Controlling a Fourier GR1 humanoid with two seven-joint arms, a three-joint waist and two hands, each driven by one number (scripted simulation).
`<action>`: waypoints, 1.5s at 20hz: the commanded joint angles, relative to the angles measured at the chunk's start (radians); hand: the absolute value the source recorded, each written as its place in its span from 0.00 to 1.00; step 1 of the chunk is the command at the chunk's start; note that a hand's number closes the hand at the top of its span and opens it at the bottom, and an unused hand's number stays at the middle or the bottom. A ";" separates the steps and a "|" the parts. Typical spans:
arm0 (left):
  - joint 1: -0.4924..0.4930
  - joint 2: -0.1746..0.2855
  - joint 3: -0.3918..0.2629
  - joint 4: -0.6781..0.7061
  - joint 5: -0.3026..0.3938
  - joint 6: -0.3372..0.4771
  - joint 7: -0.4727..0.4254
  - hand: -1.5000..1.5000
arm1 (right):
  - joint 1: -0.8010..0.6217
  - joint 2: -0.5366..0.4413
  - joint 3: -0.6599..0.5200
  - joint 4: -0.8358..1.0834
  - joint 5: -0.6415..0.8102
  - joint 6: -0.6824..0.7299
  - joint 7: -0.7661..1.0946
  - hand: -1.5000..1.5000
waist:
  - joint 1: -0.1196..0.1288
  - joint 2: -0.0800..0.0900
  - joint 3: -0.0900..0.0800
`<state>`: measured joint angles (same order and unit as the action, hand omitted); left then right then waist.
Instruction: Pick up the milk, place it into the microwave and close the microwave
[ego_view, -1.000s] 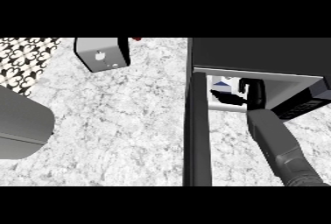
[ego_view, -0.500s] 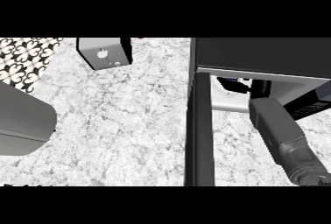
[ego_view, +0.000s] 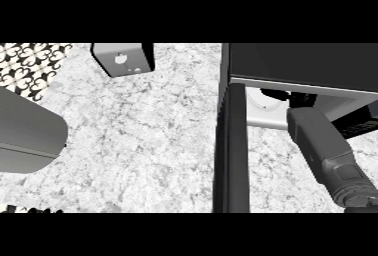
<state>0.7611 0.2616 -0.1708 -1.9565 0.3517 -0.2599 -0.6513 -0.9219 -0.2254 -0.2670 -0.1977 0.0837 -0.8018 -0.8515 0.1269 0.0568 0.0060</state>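
the microwave (ego_view: 310, 65) stands at the upper right of the marble counter (ego_view: 148, 140), its door (ego_view: 232, 150) swung open and seen edge-on as a dark upright band. the right forearm (ego_view: 325, 150) reaches up into the pale cavity, where the right hand (ego_view: 303, 100) shows only as black bits under the microwave's top; how far open it is, or what it holds, cannot be told. the milk is hidden, so its place cannot be told. the left forearm (ego_view: 26, 132) shows at the left edge.
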 joint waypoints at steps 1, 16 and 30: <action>-0.004 0.015 0.011 0.015 0.013 -0.018 0.006 0.00 | -0.002 -0.004 -0.015 0.011 0.003 -0.092 -0.040 1.00 | 0.007 0.003 0.000; -0.063 0.007 0.006 0.048 -0.013 -0.008 0.014 0.00 | -0.024 -0.001 0.183 0.167 0.247 -0.153 0.227 0.00 | 0.033 0.010 0.001; -0.072 0.013 0.025 0.051 -0.026 -0.013 -0.012 0.00 | -0.052 0.093 0.142 0.138 0.205 0.034 0.196 0.00 | 0.027 0.005 0.004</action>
<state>0.6803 0.2704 -0.1480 -1.8997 0.3334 -0.2685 -0.6510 -0.9812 -0.1571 -0.0945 -0.0309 0.3198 -0.8241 -0.6314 0.1523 0.0615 0.0066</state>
